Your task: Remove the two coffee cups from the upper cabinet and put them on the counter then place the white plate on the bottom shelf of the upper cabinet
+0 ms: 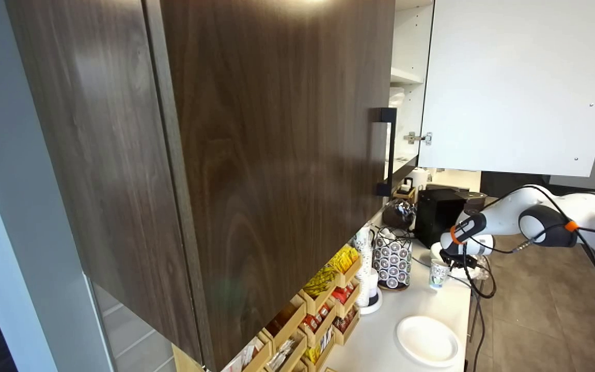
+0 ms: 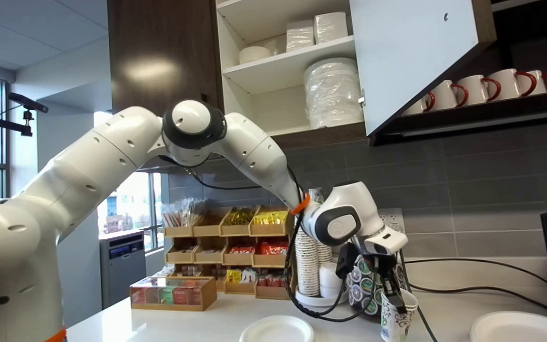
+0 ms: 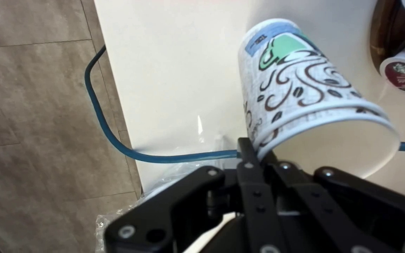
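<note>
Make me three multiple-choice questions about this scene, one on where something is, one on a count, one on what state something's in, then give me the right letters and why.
1. Where does the white plate nearest the wooden bins lie?
A. On the floor
B. On the counter
C. On top of the bins

2. How many rims do the paper cups show in the wrist view?
A. Two
B. Four
C. Five

3. How is the gripper?
A. Wide open
B. Shut on the bins
C. Shut on the cups

1: B, since both exterior views show it flat on the counter.
2: A, since one rim sits close against a second at the cups' mouth.
3: C, since its jaws are closed with the cup wall between them at the rim.
</note>
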{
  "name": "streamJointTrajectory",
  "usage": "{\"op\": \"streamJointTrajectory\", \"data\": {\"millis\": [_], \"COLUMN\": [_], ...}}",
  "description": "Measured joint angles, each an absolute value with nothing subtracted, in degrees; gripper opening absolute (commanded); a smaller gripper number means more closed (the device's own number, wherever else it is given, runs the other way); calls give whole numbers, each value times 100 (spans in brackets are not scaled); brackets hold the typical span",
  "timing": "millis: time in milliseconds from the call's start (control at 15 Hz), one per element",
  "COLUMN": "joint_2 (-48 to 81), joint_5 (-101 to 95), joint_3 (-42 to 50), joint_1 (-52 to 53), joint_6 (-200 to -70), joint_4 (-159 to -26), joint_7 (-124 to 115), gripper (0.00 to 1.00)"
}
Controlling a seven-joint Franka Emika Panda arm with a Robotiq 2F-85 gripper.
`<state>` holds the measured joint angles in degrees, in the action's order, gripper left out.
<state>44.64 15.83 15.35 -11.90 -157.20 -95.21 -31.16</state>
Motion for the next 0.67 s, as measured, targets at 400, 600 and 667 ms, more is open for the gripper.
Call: {"op": "streamJointTrajectory", "data": {"millis": [400,600,667], "joint_2": [4501,4405,4350], "joint_5": [1583,1583,1583], "joint_3": [1569,1629,1655], "joint_1": [-1128,-1105,-1095], "joint_6": [-15720,-15779,-15844], "joint_4": [-9472,-9469,-9475], "joint_7": [-3119,-3120,-3120], "gripper": [82,100,100]}}
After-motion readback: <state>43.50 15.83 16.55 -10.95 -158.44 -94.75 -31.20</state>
